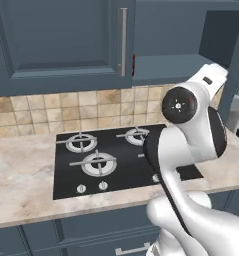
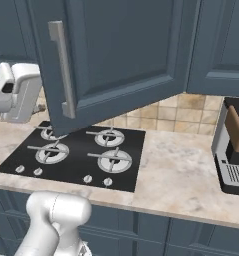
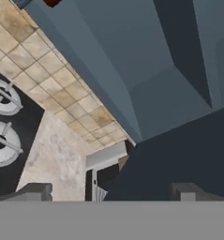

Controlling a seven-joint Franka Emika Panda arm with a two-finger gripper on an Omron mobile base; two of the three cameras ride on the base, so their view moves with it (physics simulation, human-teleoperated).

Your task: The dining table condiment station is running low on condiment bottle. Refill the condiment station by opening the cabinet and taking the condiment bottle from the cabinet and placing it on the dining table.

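The cabinet point(image 1: 61, 40) is a dark slate-blue wall unit above the hob. Its left door is closed, with a silver bar handle point(image 1: 122, 41). Its right door point(image 2: 126, 55) stands swung open toward me, handle point(image 2: 62, 70) at its free edge. The bare shelf point(image 1: 166, 67) inside shows. A red sliver of the condiment bottle point(image 1: 133, 65) peeks past the closed door's edge, and it also shows at the top of the hand view point(image 3: 52, 2). My gripper point(image 3: 112, 194) is open and holds nothing, in front of the open compartment's right part. The white hand point(image 1: 211, 77) is well right of the bottle.
A black gas hob point(image 1: 106, 160) lies in the beige stone counter point(image 1: 21, 185) under the cabinet, with a tiled backsplash point(image 1: 66, 107) behind. A grey appliance point(image 2: 233, 150) stands at the counter's right end. The open door hangs over the hob.
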